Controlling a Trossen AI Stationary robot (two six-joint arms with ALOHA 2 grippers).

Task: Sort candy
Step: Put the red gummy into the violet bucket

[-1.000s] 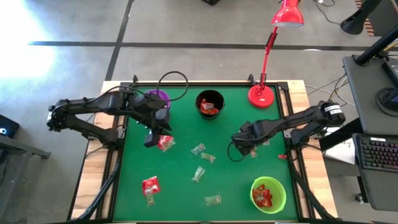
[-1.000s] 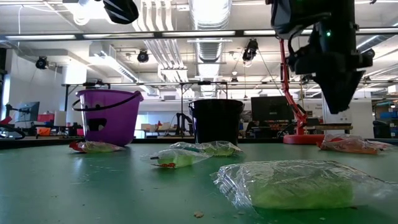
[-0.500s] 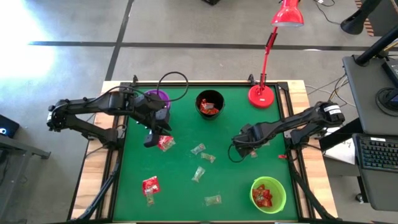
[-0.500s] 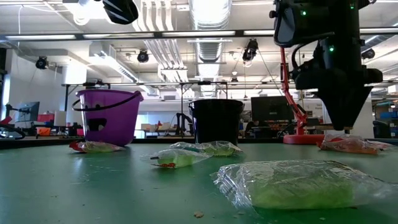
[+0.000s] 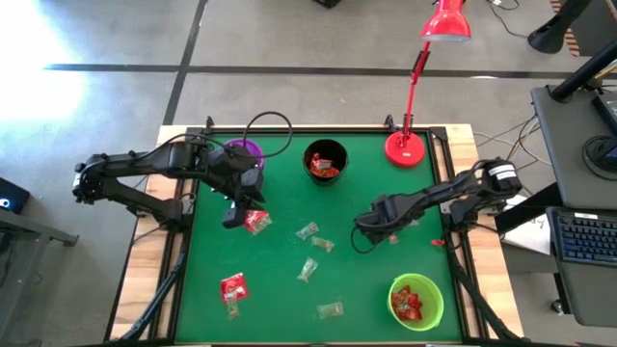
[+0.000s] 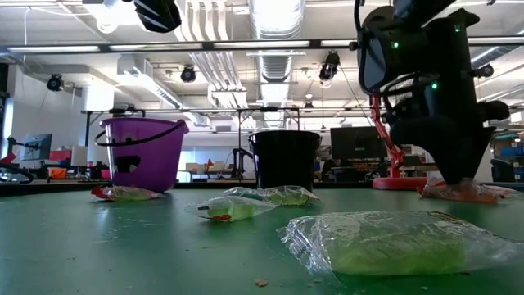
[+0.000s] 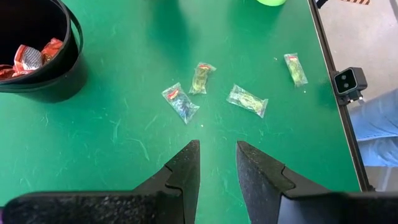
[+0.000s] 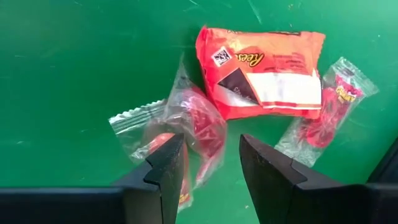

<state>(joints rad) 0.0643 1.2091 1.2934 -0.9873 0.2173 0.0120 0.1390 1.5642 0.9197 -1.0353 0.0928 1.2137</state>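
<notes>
Candy under the right arm: an orange packet (image 8: 261, 73) lies on the green surface (image 5: 280, 270) with three clear-wrapped red sweets, one (image 8: 180, 134) beside it and two overlapping at its other edge; the group sits near the surface's right side, below the red lamp (image 5: 410, 145).
Other loose candy: pale green-tinted sweets (image 5: 315, 241) scattered mid-surface, another (image 5: 330, 309) nearer the front edge, a red packet (image 5: 232, 286) front left, a red-and-white packet (image 5: 256, 222) just beside the left arm's tip.
Sorted candy: red pieces in the black cup (image 5: 326, 161) at the back centre and in the green cup (image 5: 415, 300) front right; the purple cup's (image 5: 242, 151) contents are hidden by the arm.
Right gripper (image 8: 208, 168): low over the candy group, fingers (image 8: 165, 165) released, spread either side of the nearest clear-wrapped sweet, grasping nothing.
Left gripper (image 7: 216, 168): above bare surface near the purple cup, fingers (image 7: 186, 168) released with a narrow gap, empty.
</notes>
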